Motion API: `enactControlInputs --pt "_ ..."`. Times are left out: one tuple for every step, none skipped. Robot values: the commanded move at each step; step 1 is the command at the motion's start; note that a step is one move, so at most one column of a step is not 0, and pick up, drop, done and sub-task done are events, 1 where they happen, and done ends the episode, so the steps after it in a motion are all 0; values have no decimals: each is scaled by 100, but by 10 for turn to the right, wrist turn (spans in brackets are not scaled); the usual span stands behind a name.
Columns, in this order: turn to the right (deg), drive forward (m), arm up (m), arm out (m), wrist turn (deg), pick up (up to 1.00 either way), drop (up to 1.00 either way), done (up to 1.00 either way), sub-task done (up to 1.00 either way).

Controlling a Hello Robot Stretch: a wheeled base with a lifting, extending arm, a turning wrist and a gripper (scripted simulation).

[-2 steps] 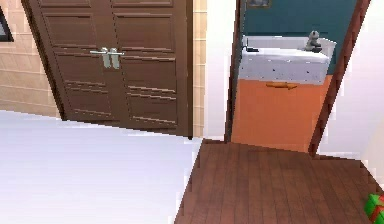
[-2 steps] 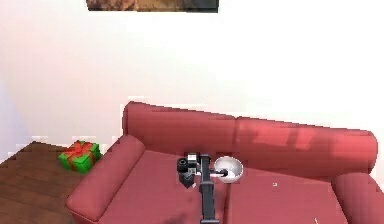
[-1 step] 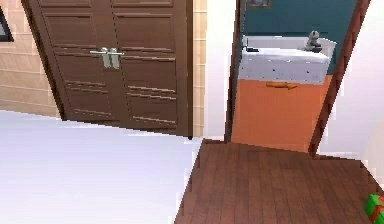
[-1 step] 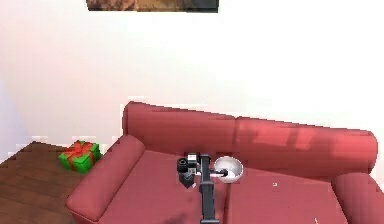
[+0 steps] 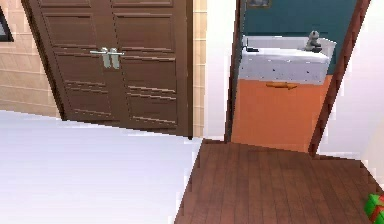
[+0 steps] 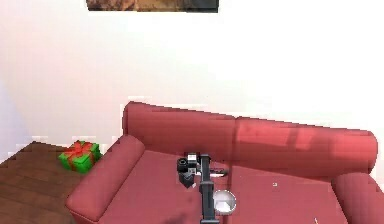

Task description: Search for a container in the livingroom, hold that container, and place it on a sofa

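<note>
Grey container (image 6: pixel 226 203) — on sofa (image 6: pixel 290 150), near hand (image 6: pixel 187 169)

Forward view looks ahead, slightly down, at brown double doors (image 5: pixel 115 60) and an open doorway (image 5: pixel 290 75), mid distance. Arm side view faces sideways, close on a red sofa (image 6: pixel 270 150). 2 views share the green box (image 5: pixel 372 205) (image 6: pixel 80 154) on dark wood floor (image 5: pixel 270 185).

Ahead I see double doors (image 5: pixel 115 60) far left, with an open doorway (image 5: pixel 232 80) to their right and a cabinet (image 5: pixel 280 105) beyond it. On the arm side, a sofa (image 6: pixel 290 150) stands against the wall, a box (image 6: pixel 79 154) on the floor to its left, a round container (image 6: pixel 224 201) on its seat, near edge.
</note>
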Motion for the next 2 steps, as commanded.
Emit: enactControlInputs --pt "0 0 10 0 0 0 0 0 0" --pt "0 0 0 -8 0 0 0 0 0"
